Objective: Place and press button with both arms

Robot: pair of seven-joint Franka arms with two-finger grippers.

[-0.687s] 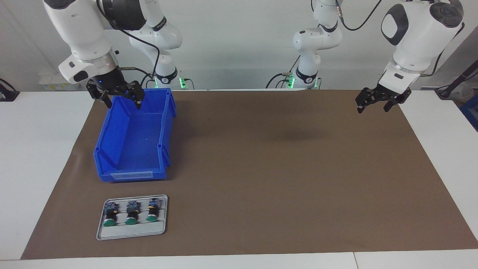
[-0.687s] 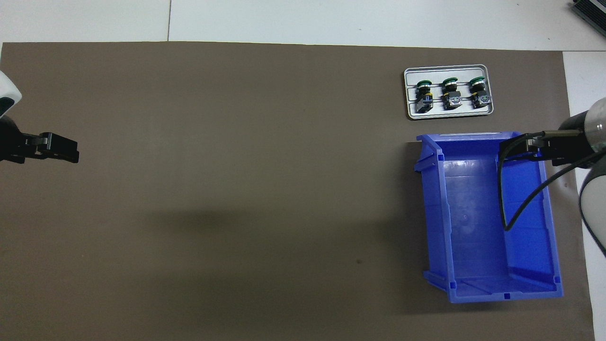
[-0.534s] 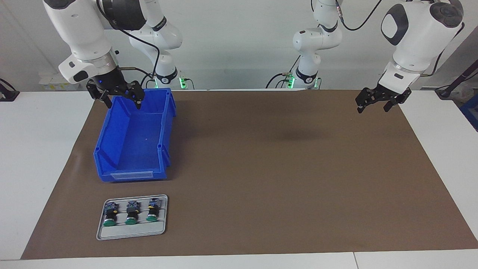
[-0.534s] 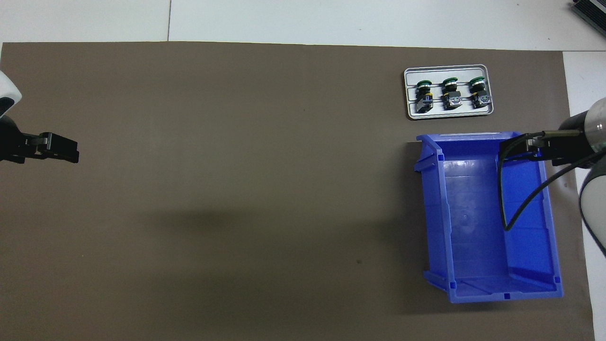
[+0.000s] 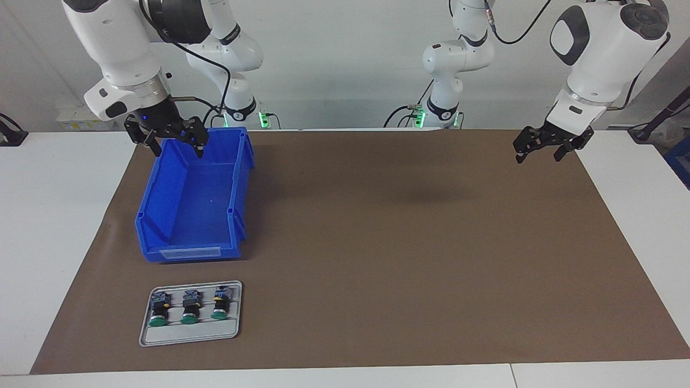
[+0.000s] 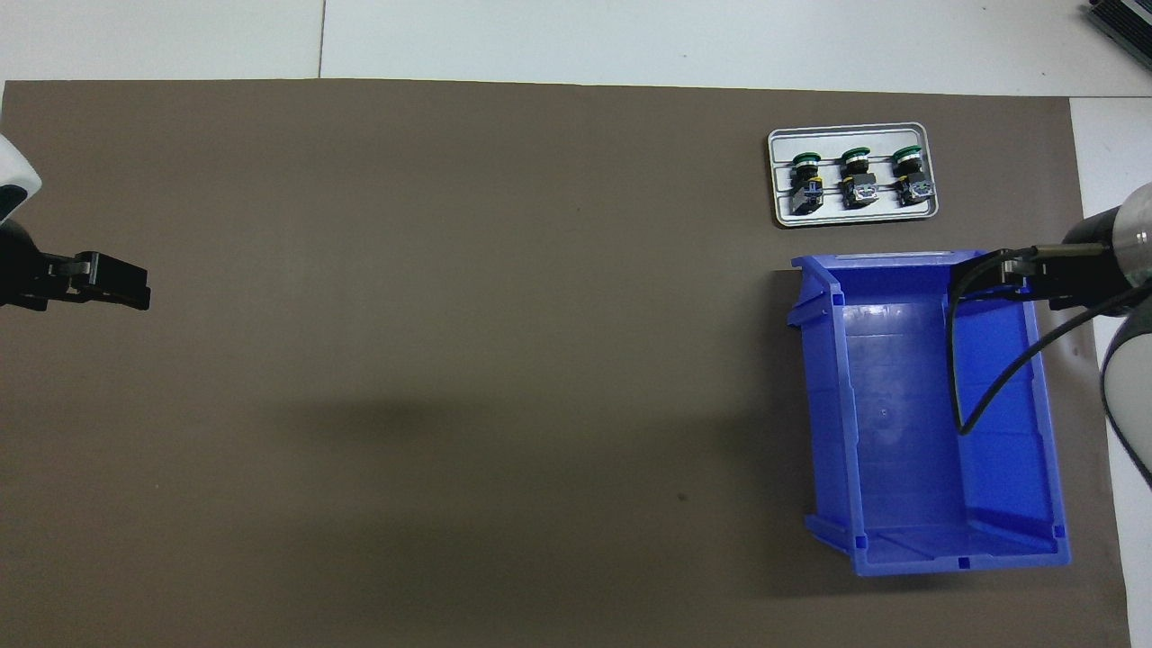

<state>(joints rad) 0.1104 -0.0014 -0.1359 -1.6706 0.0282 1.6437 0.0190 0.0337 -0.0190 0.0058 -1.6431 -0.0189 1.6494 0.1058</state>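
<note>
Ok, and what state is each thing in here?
Left gripper: open, empty, raised over the mat.
Right gripper: open, empty, over the blue bin.
Blue bin: upright, empty.
Three buttons: lying in a row on the grey tray, untouched.

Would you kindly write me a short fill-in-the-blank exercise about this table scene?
1. The grey tray holds ____ green-capped buttons.
2. The bin beside the tray is ____ in colour.
3. The right tool hangs over the ____.
4. Both tools, including the left tool, hold ____.

Missing words: three; blue; bin; nothing
</note>
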